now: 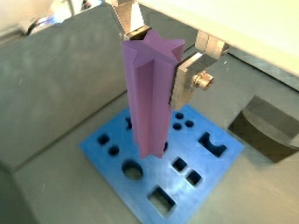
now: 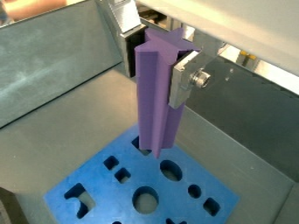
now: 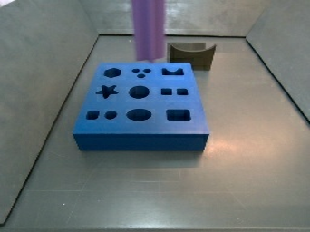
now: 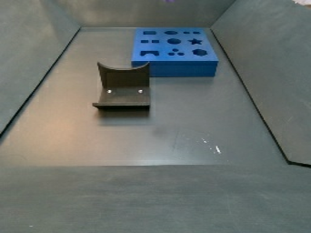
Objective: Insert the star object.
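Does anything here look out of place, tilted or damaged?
Nothing stands out. The gripper holds the purple star piece upright above the blue block, jaws closed on its upper end. The block lies flat on the floor, and the fixture stands apart from it.

grey floor (image 4: 158,127) carries the blue block (image 4: 177,53) and the fixture (image 4: 122,88), apart.

dark fixture (image 4: 122,87) standing on grey floor (image 4: 158,136); grey walls (image 3: 49,18) around
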You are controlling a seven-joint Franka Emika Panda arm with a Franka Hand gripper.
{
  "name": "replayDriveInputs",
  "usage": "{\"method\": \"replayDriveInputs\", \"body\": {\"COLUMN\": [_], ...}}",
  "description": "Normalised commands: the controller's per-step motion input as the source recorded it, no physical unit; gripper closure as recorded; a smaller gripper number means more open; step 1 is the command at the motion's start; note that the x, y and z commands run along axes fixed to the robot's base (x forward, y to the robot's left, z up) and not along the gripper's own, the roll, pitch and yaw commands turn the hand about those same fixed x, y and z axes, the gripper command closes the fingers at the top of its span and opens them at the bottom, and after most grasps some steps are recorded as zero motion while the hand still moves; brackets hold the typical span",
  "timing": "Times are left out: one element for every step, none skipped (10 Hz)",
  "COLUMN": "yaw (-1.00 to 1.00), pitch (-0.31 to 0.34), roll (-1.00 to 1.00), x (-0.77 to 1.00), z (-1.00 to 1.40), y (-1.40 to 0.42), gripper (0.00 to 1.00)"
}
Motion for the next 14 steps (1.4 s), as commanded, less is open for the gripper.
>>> {"method": "replayDriveInputs", "body": {"yaw": [-0.69,-0.72,-0.72,-0.70,-0.53,-0.25,0.00,0.06,0.12,0.11,0.13,0.23,0.39,0.53], "pitch": [-0.060,-0.049,-0.037,-0.047,-0.086,-0.020,0.000,0.000,-0.011,0.000,-0.010,-0.021,-0.030,-0.044], "roll": [0.01,0.00,0.00,0.00,0.02,0.01,0.09,0.11,0.08,0.04,0.03,0.00,0.00,0.02], "x": [-0.52,-0.55,-0.55,-0.58,-0.73,-0.53,-0.09,0.00,-0.04,-0.04,-0.15,-0.15,-0.10,-0.11], "z": [-0.71,-0.68,-0.69,-0.69,-0.59,-0.31,-0.21,-0.21,-0.29,-0.30,-0.26,-0.21,-0.23,-0.28], "y": [0.31,0.28,0.29,0.29,0.35,0.26,0.08,0.11,0.04,0.01,0.00,-0.04,0.00,0.00], "gripper": [1.00,1.00,1.00,1.00,1.00,1.00,1.00,1.00,1.00,1.00,1.00,1.00,1.00,1.00]}}
